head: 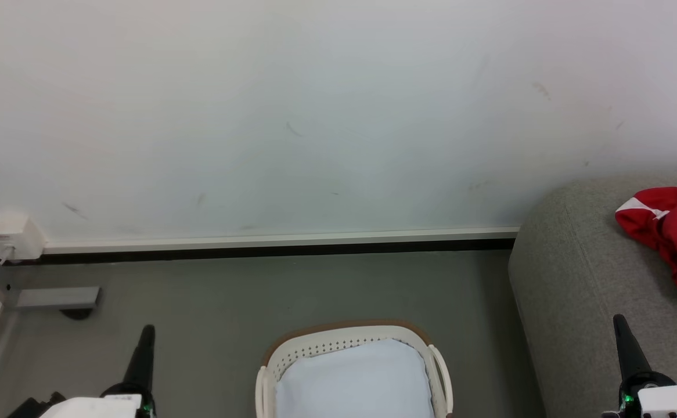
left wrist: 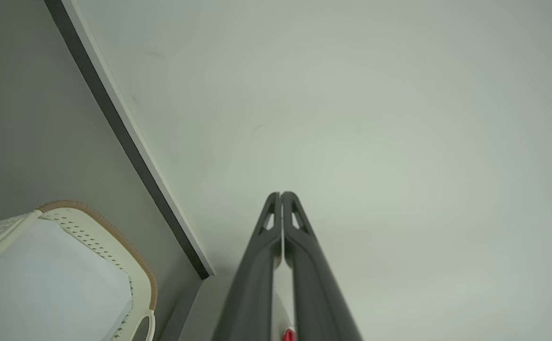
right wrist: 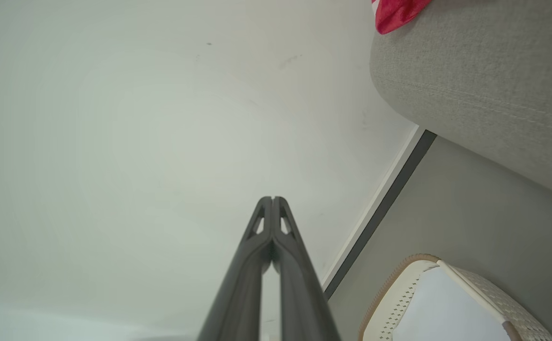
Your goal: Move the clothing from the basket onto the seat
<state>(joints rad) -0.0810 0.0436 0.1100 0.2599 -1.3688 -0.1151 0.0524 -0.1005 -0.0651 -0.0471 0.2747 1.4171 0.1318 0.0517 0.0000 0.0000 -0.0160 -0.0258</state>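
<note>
Now, my left end effector (head: 146,339) stands to the left of the basket (head: 315,348), apart from it and over the grey floor (head: 228,290). Its two dark fingers are pressed together tip to tip with nothing between them. In the left wrist view, the left end effector (left wrist: 280,196) points at the pale wall (left wrist: 399,118), with the basket's brown rim (left wrist: 101,222) to its lower left.

The basket sits on the floor between my two end effectors, and a pale white-blue cloth (head: 356,383) lies inside it.

To the right of the basket, my right end effector (head: 620,325) is likewise closed tight and empty, rising in front of the seat (head: 571,278). The seat stands near the basket's right side, with a strip of floor between them.

The clothing (head: 675,232) lies bunched on top of the seat, farther right of the basket and well apart from my right fingertips, above and to the right of them in the head view. In the right wrist view, my right end effector (right wrist: 272,201) points at the wall. A red corner of the clothing (right wrist: 396,14) shows over the seat's rounded edge (right wrist: 470,71), far up and to the right of the tips.
</note>
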